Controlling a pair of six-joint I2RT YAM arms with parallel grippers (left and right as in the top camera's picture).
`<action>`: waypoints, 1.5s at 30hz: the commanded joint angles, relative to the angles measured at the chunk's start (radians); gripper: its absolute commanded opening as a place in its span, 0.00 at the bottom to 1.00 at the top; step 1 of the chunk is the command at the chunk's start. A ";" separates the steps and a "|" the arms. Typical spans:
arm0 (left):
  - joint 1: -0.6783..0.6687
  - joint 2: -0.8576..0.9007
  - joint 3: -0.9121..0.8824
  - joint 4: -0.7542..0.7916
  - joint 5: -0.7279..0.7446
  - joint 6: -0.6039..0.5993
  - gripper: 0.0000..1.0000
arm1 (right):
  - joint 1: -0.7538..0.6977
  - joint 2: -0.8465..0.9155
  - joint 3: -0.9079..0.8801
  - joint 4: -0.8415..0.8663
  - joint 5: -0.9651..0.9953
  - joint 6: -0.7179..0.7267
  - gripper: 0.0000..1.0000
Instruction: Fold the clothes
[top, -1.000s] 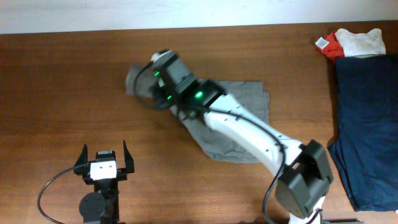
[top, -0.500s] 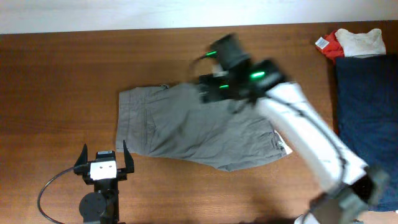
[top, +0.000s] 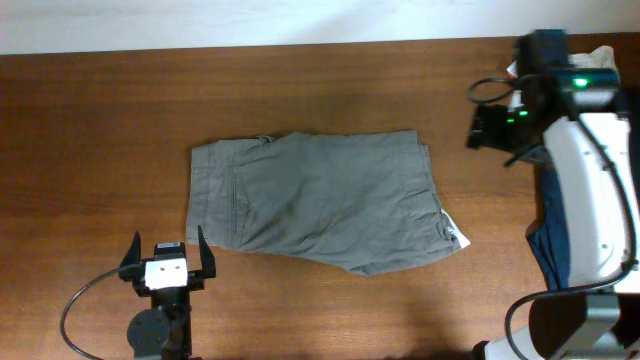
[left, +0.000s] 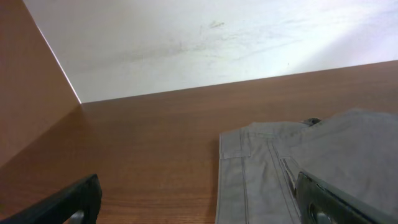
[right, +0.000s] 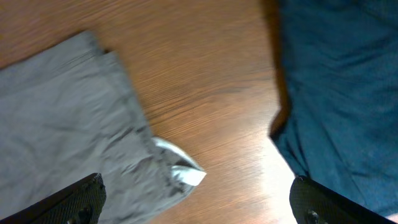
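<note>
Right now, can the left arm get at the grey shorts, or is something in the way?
Probably yes. The left gripper sits open close to a corner of the grey shorts, and nothing lies between them.

A dark navy cloth lay ahead of the right fingers, off to their right side, its ragged edge resting on the brown wooden desk. From overhead, a small cream bundle, mostly hidden, sat at that cloth's far end. Well ahead of the left fingers, a pale wall met the desk's back edge
</note>
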 joint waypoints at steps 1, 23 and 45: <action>0.006 -0.004 -0.002 -0.004 -0.014 0.016 0.99 | -0.084 0.002 -0.003 -0.004 -0.049 -0.008 0.98; 0.006 -0.004 -0.001 0.302 1.006 -0.263 0.99 | -0.126 0.002 -0.003 -0.004 -0.058 -0.008 0.98; 0.006 0.787 0.865 -0.384 0.617 -0.148 0.99 | -0.126 0.002 -0.003 -0.004 -0.058 -0.008 0.98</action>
